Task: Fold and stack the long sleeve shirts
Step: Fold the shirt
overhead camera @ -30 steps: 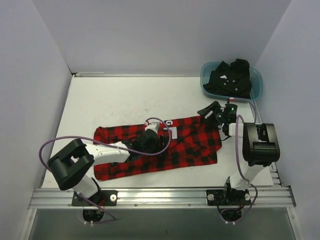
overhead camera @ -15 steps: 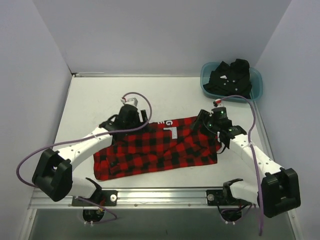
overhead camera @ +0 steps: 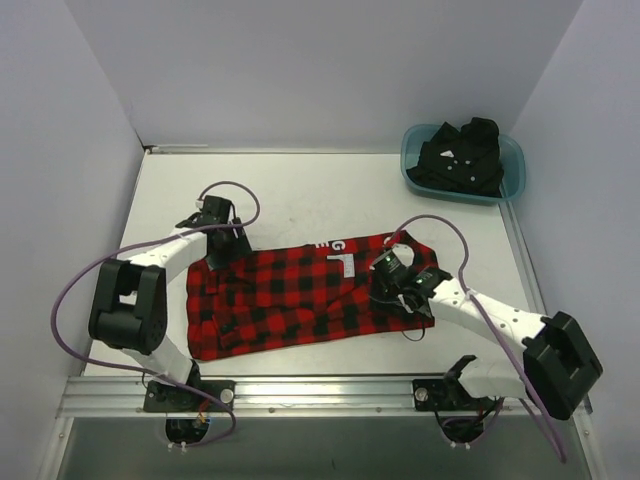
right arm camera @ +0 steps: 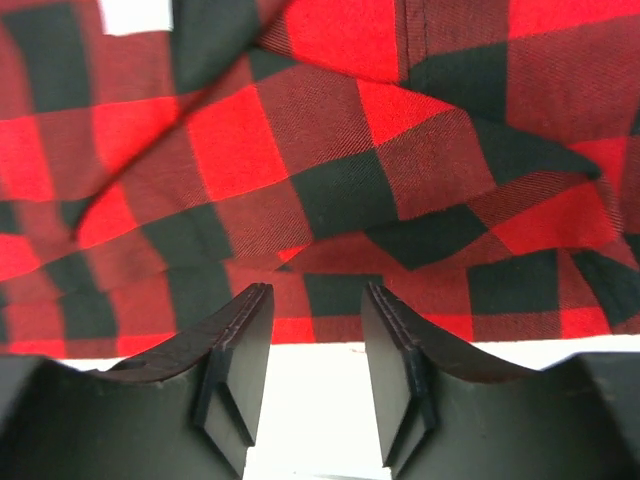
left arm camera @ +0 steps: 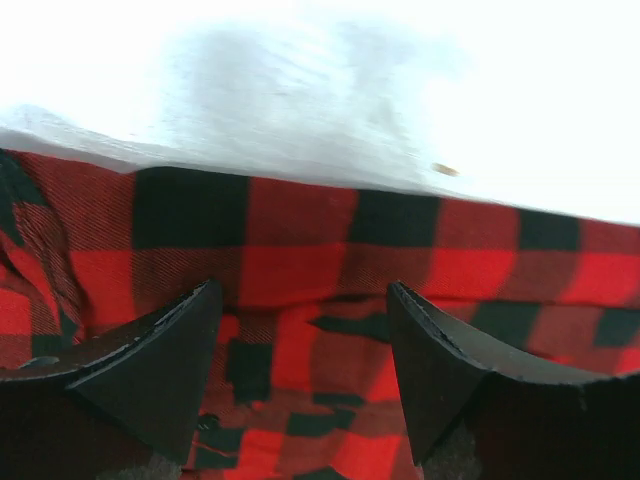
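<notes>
The red-and-black flannel shirt (overhead camera: pixel 300 300) lies spread across the middle of the table, its white label (overhead camera: pixel 343 263) near the far edge. My left gripper (overhead camera: pixel 218 243) is open over the shirt's far left corner; in the left wrist view (left arm camera: pixel 305 340) the cloth (left arm camera: pixel 300 250) lies between the fingers, empty. My right gripper (overhead camera: pixel 398 285) is closing over the shirt's right part; in the right wrist view (right arm camera: pixel 315 305) its tips sit at the cloth's edge (right arm camera: pixel 330 190), empty. The black shirt (overhead camera: pixel 462 158) lies bunched in the teal tub (overhead camera: pixel 512 165).
The tub stands at the far right corner by the right wall. White walls close in the table on the left, back and right. A metal rail (overhead camera: pixel 320 392) runs along the near edge. Purple cables loop off both arms.
My left gripper has moved from the shirt's middle to its far left corner. My right gripper has moved from beyond the far right corner inward over the shirt's right part. The shirt lies about as spread out as before.
</notes>
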Action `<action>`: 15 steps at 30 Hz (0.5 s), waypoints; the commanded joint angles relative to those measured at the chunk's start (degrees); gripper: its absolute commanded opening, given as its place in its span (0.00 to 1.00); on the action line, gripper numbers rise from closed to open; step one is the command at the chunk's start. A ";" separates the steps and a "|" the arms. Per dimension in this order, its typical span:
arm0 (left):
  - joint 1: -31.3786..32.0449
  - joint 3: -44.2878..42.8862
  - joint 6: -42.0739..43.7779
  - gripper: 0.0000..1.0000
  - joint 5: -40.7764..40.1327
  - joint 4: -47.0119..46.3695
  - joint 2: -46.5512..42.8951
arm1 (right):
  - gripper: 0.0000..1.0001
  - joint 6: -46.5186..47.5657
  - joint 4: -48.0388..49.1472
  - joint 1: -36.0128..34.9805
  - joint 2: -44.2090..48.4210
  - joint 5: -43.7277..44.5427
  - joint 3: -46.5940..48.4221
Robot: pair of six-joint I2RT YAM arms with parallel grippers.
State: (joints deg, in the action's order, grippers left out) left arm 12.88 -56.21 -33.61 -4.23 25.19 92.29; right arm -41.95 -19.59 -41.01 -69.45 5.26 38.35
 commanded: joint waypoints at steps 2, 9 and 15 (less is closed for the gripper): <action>-2.85 0.30 -1.45 0.76 0.54 1.18 2.72 | 0.40 -1.99 2.36 -0.29 -6.73 3.09 -0.03; -6.72 6.62 -6.99 0.76 0.89 0.39 0.88 | 0.40 3.27 4.47 3.74 -16.85 0.99 5.59; -11.82 16.29 -12.18 0.75 4.23 -2.42 -6.14 | 0.39 11.96 5.09 11.21 -27.12 -2.35 17.33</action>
State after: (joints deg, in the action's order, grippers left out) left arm 3.88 -45.56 -42.70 -0.45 18.87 87.61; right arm -36.14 -15.62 -32.97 -92.09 3.29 49.54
